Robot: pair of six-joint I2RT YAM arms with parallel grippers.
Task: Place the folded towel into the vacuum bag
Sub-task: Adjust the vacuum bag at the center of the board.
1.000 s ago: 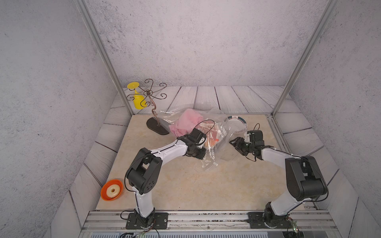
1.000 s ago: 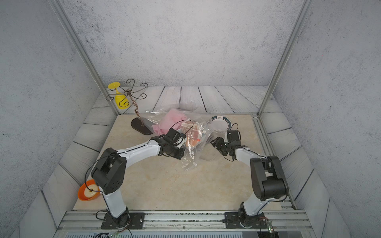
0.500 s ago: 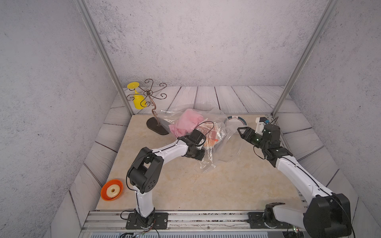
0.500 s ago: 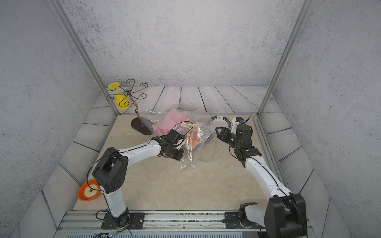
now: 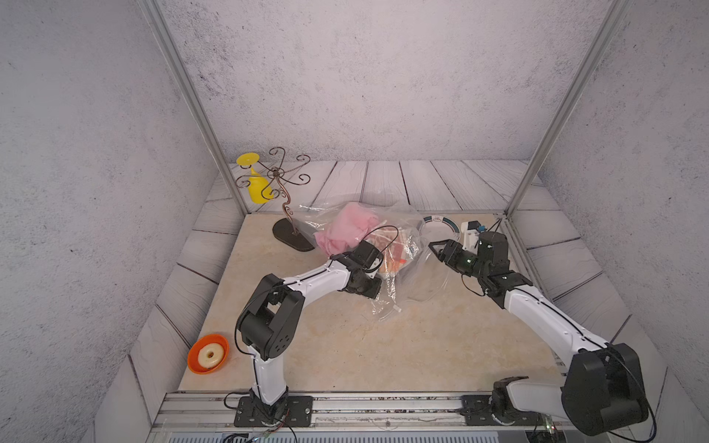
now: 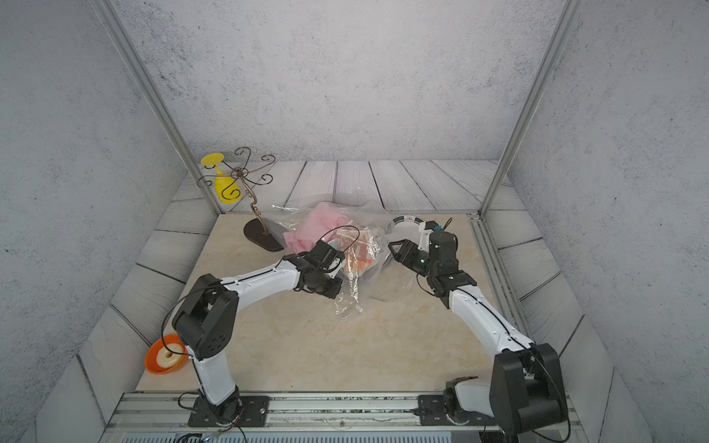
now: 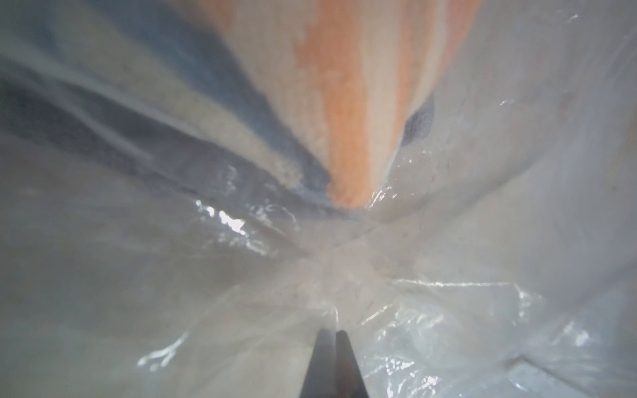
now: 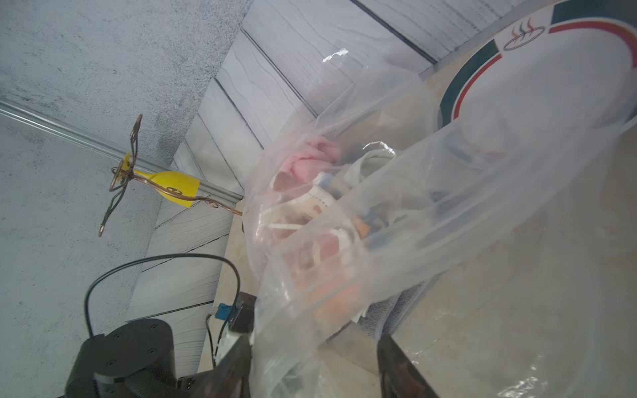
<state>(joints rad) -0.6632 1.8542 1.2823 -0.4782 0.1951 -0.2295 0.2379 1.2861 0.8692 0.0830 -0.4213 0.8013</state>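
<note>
The vacuum bag (image 5: 418, 278) (image 6: 374, 285), clear and crinkled, lies at the back middle of the table. Inside it I see a folded towel with orange, white and blue patches (image 5: 397, 255) (image 7: 344, 120) beside a pink cloth (image 5: 347, 230) (image 8: 303, 162). A small white clip (image 5: 397, 308) hangs at the bag's near corner. My left gripper (image 5: 378, 287) (image 7: 332, 332) is shut on the bag's film on its left side. My right gripper (image 5: 437, 251) (image 8: 312, 348) stands open at the bag's right side, with a loose fold of film between its fingers.
A white plate with a green and red rim (image 5: 441, 226) (image 8: 551, 69) lies behind the right gripper. A curly metal stand (image 5: 293, 237) and a yellow goblet (image 5: 257, 188) are at the back left. An orange bowl with a ring-shaped thing in it (image 5: 208, 354) sits at the front left.
My right arm stretched out and lifted its gripper up and back from the bag's right side, then swung it slightly left toward the bag, jaws narrowing a little. The left arm stayed put.
</note>
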